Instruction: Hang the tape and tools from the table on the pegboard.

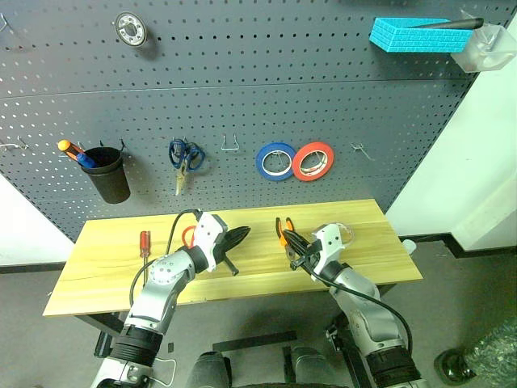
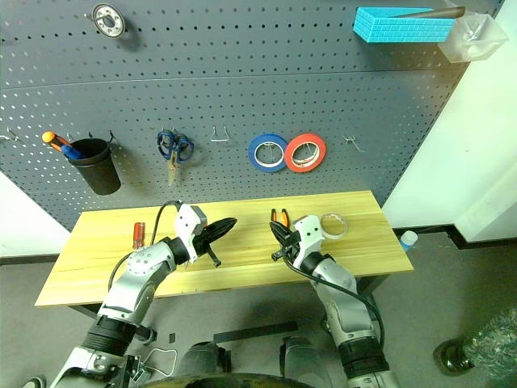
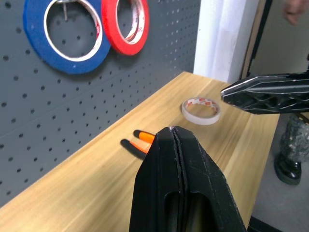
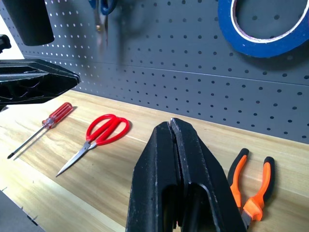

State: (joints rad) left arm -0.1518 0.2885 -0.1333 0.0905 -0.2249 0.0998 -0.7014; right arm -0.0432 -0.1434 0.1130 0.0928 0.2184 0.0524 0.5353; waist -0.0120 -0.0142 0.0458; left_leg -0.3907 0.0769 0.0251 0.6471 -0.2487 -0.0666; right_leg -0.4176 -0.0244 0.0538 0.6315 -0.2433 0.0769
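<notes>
The light wooden table (image 1: 380,271) stands before the dark grey pegboard (image 1: 242,81). On it lie a red-handled screwdriver (image 1: 145,242), red-handled scissors (image 4: 99,135), orange-and-black pliers (image 2: 280,217) and a cream-white tape roll (image 2: 333,224). My left gripper (image 2: 229,223) hovers shut and empty over the table's middle, right of the scissors. Also shut and empty, my right gripper (image 2: 275,229) hangs just in front of the pliers, with the tape behind its wrist. The two tips face each other, a short gap apart.
On the pegboard hang a black cup (image 1: 107,174) holding an orange-and-blue screwdriver, blue scissors (image 1: 184,158), a blue roll (image 1: 275,160) and a red roll (image 1: 313,160). Bare hooks (image 1: 230,145) (image 1: 361,149) flank the rolls. A cyan block (image 1: 420,34) sits high right.
</notes>
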